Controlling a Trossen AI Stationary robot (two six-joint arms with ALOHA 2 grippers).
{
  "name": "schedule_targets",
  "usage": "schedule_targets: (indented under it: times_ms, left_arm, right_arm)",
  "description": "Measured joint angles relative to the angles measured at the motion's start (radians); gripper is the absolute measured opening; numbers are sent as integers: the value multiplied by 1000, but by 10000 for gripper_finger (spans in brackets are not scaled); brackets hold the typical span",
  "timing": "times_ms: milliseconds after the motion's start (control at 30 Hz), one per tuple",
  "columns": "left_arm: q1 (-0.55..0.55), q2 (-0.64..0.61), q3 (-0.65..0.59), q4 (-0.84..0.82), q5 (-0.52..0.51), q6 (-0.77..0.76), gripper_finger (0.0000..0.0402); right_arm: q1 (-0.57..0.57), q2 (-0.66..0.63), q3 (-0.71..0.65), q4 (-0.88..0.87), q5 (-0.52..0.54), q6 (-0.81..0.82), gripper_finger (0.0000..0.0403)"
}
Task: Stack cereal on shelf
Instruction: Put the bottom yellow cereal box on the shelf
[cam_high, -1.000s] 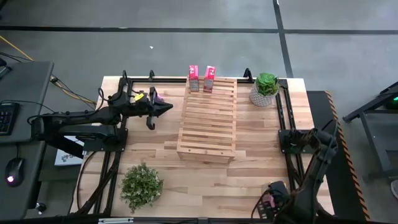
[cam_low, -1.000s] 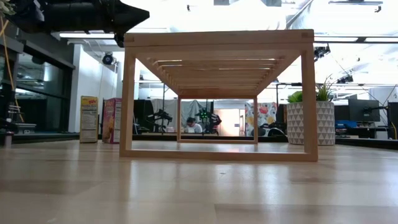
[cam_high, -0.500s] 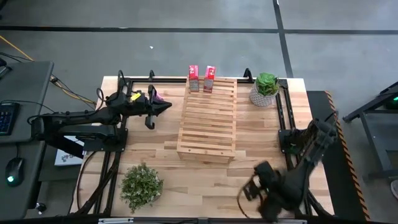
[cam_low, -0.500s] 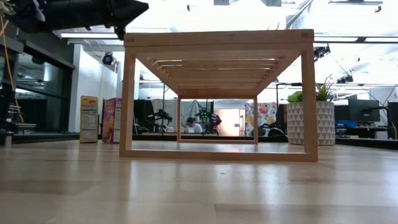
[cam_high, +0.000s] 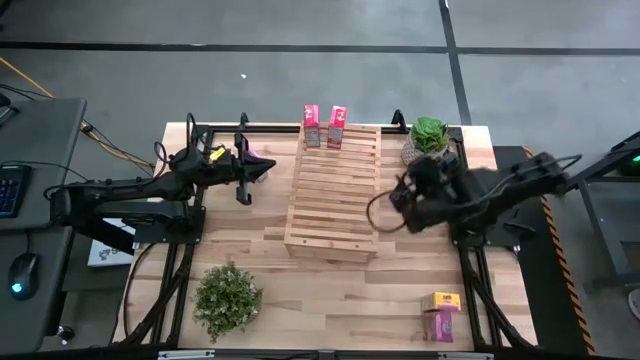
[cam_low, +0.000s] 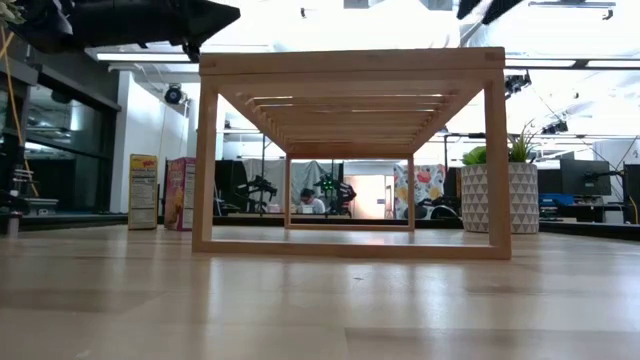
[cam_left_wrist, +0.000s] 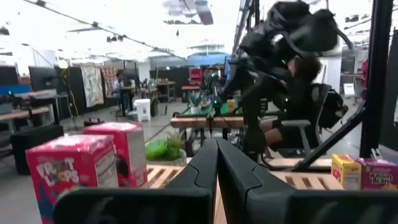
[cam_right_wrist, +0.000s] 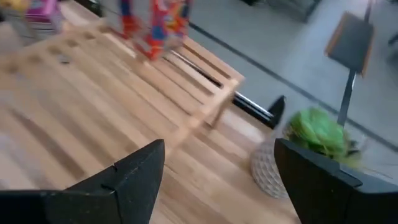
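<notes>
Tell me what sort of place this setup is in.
Probably a robotics lab or open workshop. Two arms are mounted at a plank table on a bare grey floor; a desk with a keyboard stands beside it, and the low view shows monitors and workbenches behind.

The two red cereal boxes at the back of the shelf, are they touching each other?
Apart. The high view shows a strip of bare shelf between the left box and the right box.
</notes>
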Motion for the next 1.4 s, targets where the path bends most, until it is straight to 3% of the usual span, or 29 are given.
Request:
schedule_targets:
  times_ms: [167, 300, 433, 667, 933, 1133, 1267, 1400]
  left_arm:
    - [0, 0, 0, -3, -41, -51, 3]
    - [0, 0, 0, -4, -117, -277, 3]
    - [0, 0, 5, -3, -116, -465, 3]
    - [0, 0, 76, -1, -43, -496, 3]
    - [0, 0, 120, -15, -21, -544, 3]
    - [-24, 0, 121, -8, -27, -757, 3]
    - [-89, 0, 121, -5, -83, -793, 3]
    - [-163, 0, 121, -1, -158, -774, 3]
  right_arm:
    - [-93, -80, -29, 35, -96, 16, 296]
    - [-128, -95, -29, 173, -279, 41, 296]
    - [-128, -89, -29, 388, -448, -13, 296]
    - [-128, -82, -29, 568, -600, -75, 296]
    - [-128, -82, -29, 553, -653, -186, 296]
    - [-144, -84, -29, 430, -935, -367, 296]
    - [-49, -86, -29, 220, -992, -363, 296]
    - [125, -87, -29, 103, -991, -254, 296]
